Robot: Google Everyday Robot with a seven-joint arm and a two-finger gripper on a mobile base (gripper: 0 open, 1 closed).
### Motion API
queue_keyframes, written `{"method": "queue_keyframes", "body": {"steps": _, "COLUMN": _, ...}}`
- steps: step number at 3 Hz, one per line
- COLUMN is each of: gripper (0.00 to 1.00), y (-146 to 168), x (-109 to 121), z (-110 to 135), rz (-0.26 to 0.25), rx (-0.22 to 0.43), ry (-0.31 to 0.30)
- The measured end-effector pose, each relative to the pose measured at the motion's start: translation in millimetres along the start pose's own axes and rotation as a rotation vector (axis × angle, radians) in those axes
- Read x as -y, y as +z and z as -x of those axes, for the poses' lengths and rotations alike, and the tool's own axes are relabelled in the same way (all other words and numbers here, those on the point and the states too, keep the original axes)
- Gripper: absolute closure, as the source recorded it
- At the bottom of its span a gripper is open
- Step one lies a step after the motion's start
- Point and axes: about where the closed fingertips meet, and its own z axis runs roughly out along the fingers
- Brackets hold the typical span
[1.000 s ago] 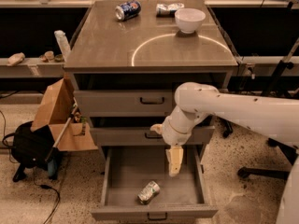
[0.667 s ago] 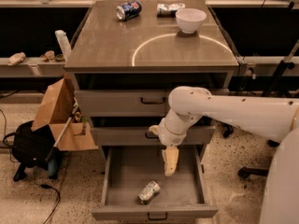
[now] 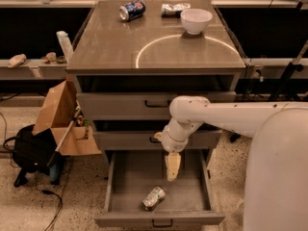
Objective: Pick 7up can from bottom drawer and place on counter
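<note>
Clearly, the gripper (image 3: 173,167) is seen hanging point-down over the open bottom drawer (image 3: 127,177), at the end of the white arm bent in front of the middle drawer (image 3: 120,139). Vs. a sec ago it is shifted slightly toward the left of the view, i.e. brought nearer the 7up can (image 3: 154,198). The can is left unmoved, lying on its side on the drawer floor near the front edge. The gripper is held above and a little right of the can, apart from it, w/ no contact yet. It is released; nothing is seen held in it. The shift is read as the approach phase: the reach is being lined up, but descent & grasp are not yet done, so the task is judged early. The bench (image 3: 110,42) is seen w/ a blue can (image 3: 132,10), a foil packet (image 3: 174,8) and a white bowl (image 3: 196,20) at its far edge. A further move left and down is prob. needed, and the tipped can is judged liable to roll if nudged.
</note>
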Motion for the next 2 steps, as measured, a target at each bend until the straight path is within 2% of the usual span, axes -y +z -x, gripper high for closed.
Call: {"method": "queue_keyframes", "body": {"steps": 2, "gripper": 0.00, "y": 26.2, "x": 4.0, "z": -27.7, "rz": 0.000, "rx": -0.025, "ry": 0.074}}
